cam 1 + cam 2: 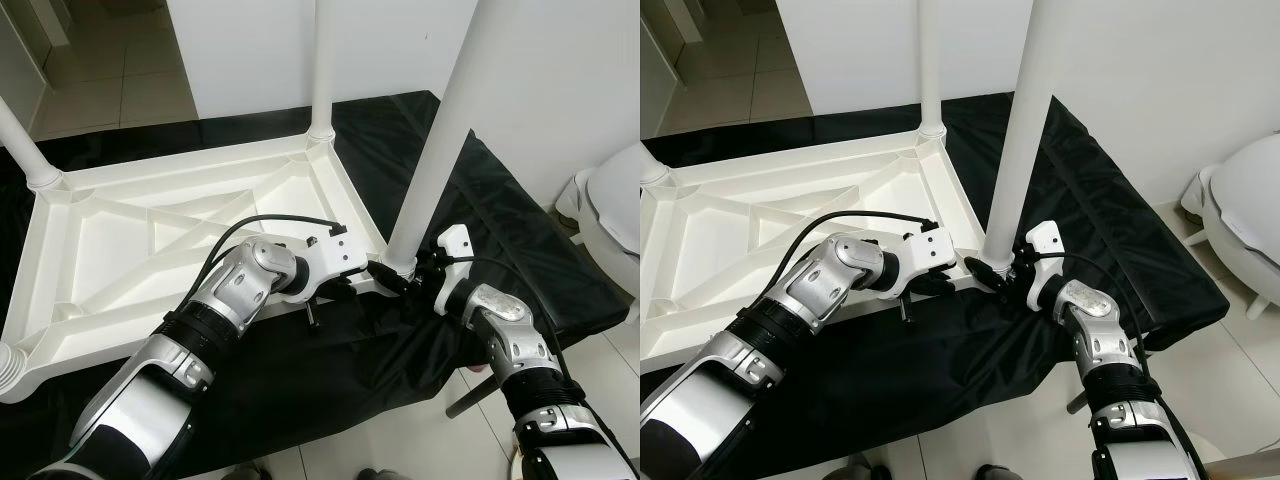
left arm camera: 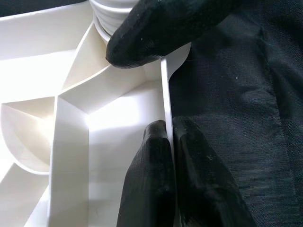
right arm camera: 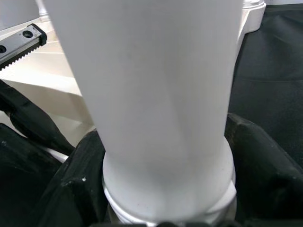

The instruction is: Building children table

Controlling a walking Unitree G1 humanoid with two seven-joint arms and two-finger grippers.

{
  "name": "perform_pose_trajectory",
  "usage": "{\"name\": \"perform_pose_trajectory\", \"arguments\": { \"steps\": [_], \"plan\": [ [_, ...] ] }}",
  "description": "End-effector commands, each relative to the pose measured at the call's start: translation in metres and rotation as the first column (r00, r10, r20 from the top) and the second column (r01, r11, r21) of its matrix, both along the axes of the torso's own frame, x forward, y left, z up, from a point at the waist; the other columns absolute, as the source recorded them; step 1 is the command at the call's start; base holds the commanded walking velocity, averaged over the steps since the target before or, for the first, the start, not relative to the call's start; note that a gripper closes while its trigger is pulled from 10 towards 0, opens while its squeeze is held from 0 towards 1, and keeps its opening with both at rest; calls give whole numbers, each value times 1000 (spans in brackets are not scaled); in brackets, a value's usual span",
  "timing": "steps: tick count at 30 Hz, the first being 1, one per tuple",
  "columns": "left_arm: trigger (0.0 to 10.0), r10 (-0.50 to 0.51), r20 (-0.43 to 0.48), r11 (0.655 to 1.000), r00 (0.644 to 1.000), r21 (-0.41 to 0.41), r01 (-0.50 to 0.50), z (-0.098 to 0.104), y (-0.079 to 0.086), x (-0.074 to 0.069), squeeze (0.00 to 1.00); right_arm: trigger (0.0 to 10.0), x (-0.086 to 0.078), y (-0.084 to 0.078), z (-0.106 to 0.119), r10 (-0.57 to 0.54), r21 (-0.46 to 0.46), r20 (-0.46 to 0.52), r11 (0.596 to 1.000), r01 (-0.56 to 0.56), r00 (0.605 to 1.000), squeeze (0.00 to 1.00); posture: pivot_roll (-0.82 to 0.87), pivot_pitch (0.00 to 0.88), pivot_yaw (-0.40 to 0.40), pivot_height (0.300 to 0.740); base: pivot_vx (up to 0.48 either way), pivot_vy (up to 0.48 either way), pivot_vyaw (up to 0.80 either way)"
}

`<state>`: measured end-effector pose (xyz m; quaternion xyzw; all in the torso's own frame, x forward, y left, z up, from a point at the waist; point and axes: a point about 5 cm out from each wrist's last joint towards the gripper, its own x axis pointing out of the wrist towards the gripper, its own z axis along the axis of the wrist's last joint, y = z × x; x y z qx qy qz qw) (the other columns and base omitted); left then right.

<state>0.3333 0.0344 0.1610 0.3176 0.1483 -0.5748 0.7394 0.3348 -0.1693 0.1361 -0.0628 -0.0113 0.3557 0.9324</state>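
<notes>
The left gripper [image 2: 169,137] pinches the rim of the upturned white plastic tabletop [image 1: 130,230]; the right gripper [image 3: 161,208] clasps the base of a white tubular leg [image 1: 435,150], its fingertips hidden.

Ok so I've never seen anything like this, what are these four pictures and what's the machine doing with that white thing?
It is a humanoid robot with two silver arms, each ending in a gripper. The two wide pictures come from cameras in its head, looking down. The two close-ups come from a camera on each wrist. On a black cloth lies a white tabletop, upside down, with white legs standing up from its corners. The left gripper pinches the tabletop's thin edge, its fingers closed on either side. The right gripper sits around the base of the near leg, a black finger on each side, where the leg joins the corner.
</notes>
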Motion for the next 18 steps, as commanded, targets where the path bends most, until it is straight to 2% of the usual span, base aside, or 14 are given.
{"name": "perform_pose_trajectory", "arguments": {
  "steps": [1,4,7,8,10,13,16,18],
  "plan": [
    [10000,5,22,1000,1000,13,-6,2,4,1,0,0,5,4,-6,-157,-3,-29,988,157,987,0,-64,73,44,740,0,0,0],
    [10000,7,22,1000,1000,13,-7,2,4,2,0,0,5,7,-8,-184,-5,-34,983,184,982,0,-64,73,44,740,0,0,0],
    [10000,8,20,1000,1000,14,-8,1,5,1,0,0,7,22,-14,-278,38,-92,959,282,956,0,-66,77,50,740,0,0,0],
    [10000,7,19,1000,1000,14,-8,1,4,1,0,0,8,26,-16,-328,65,-121,939,337,937,0,-64,78,51,740,0,0,0],
    [10000,7,19,1000,1000,14,-8,1,4,1,0,0,8,26,-16,-328,65,-121,939,337,937,0,-64,78,51,740,0,0,0],
    [10000,6,20,1000,1000,15,-6,2,4,2,0,0,11,37,-16,-412,126,-172,892,435,895,0,-64,80,54,740,0,0,0],
    [10000,5,21,1000,1000,15,-6,2,4,2,0,0,11,40,-15,-419,135,-178,886,444,890,0,-64,80,54,740,0,0,0],
    [10000,4,22,1000,1000,17,-4,3,5,2,0,0,10,46,-18,-464,147,-205,856,496,862,0,-62,79,57,740,0,0,0]
  ]
}}
